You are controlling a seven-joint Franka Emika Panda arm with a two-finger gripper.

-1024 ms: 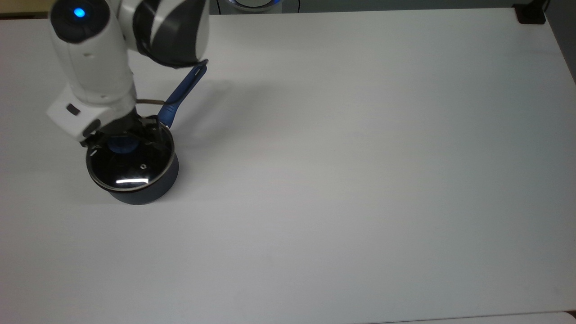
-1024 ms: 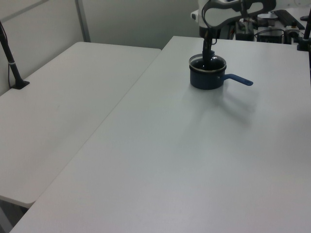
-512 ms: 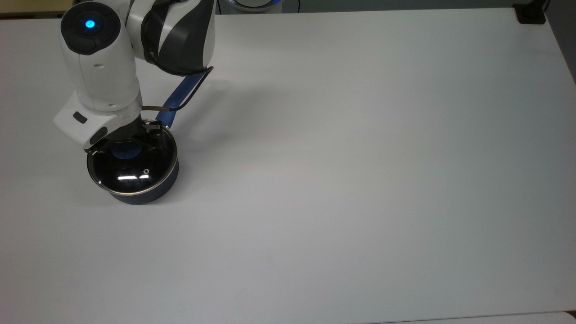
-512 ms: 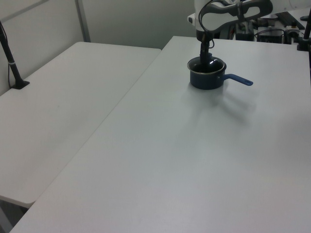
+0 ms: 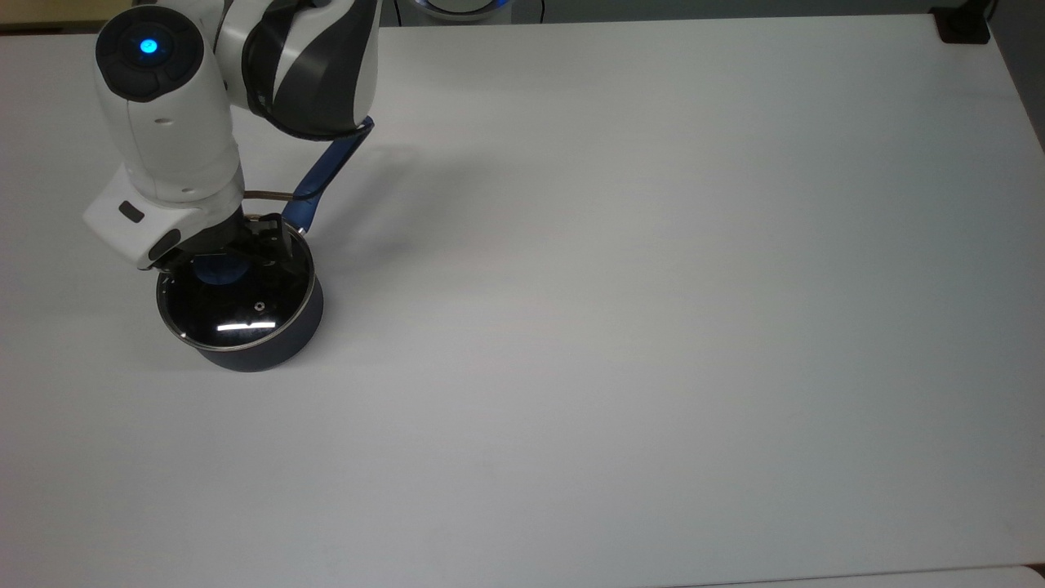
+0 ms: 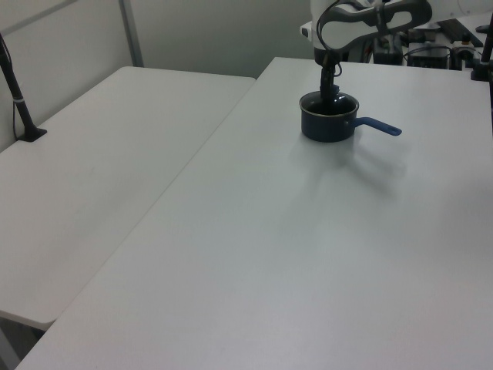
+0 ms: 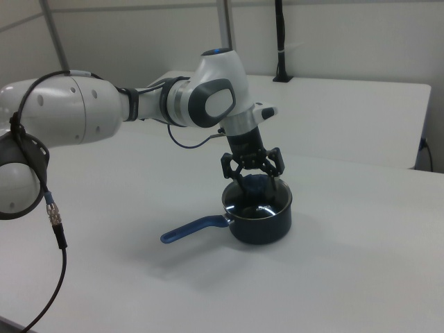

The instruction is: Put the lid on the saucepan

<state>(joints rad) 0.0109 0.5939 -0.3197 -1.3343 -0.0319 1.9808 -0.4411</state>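
Lid (image 5: 245, 306) seated on the saucepan (image 7: 260, 214), rim to rim, at the top view's far left of the white table (image 5: 653, 286); pan handle (image 7: 191, 229) runs to the right view's left. Gripper (image 7: 252, 173) sits just above the blue knob (image 5: 219, 269), fingers spread apart, holding nothing. Looks like the release step with placement done; next move, I judge, is a straight lift clear without nudging the knob.

We see a white table (image 5: 653, 327), a second table (image 6: 100, 169) beside it, and a black post (image 6: 19, 100).
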